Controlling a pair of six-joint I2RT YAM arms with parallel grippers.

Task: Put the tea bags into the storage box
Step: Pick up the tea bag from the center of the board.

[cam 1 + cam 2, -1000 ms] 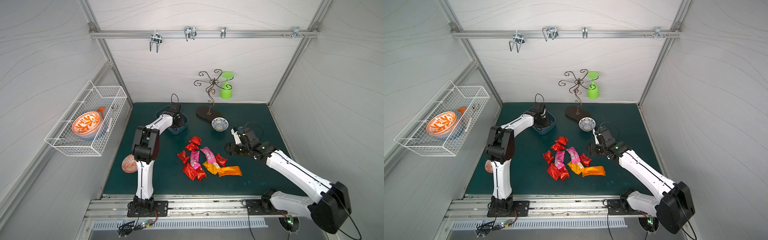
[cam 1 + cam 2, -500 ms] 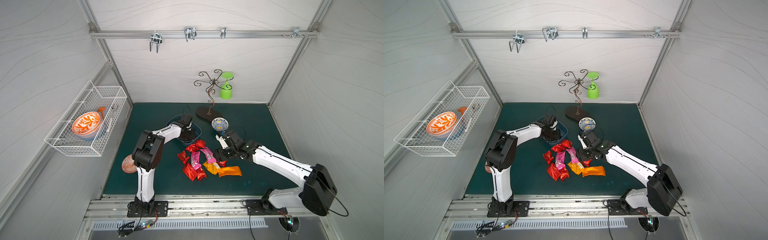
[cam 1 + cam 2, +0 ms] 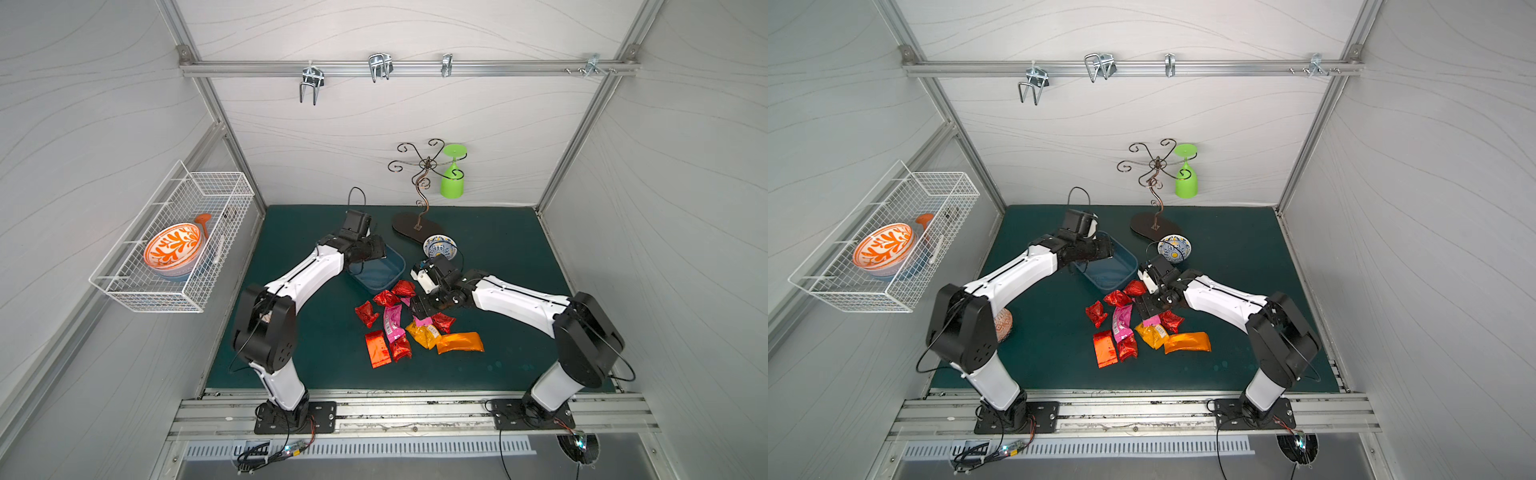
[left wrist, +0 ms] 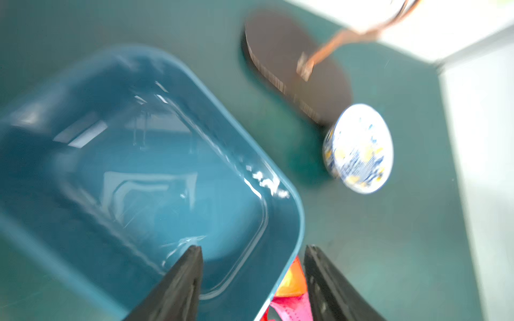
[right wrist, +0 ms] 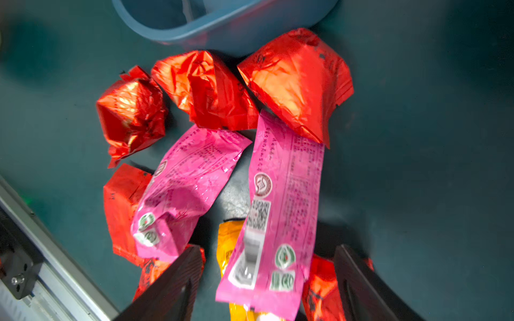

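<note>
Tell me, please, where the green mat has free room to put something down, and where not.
Free: the front strip of the mat, between the tea bags and the rail; the far right corner beyond the patterned bowl. Crowded: the centre, where storage box, tea bags and right gripper meet.

Robotics laboratory cell: white panelled walls (image 3: 374, 124) are enclosing a dark green mat (image 3: 498, 241), a hooked aluminium rail (image 3: 415, 66) is crossing the back, two white-and-black robot arms (image 3: 307, 274) (image 3: 519, 299) are standing bolted to a slotted metal base (image 3: 415, 419).
</note>
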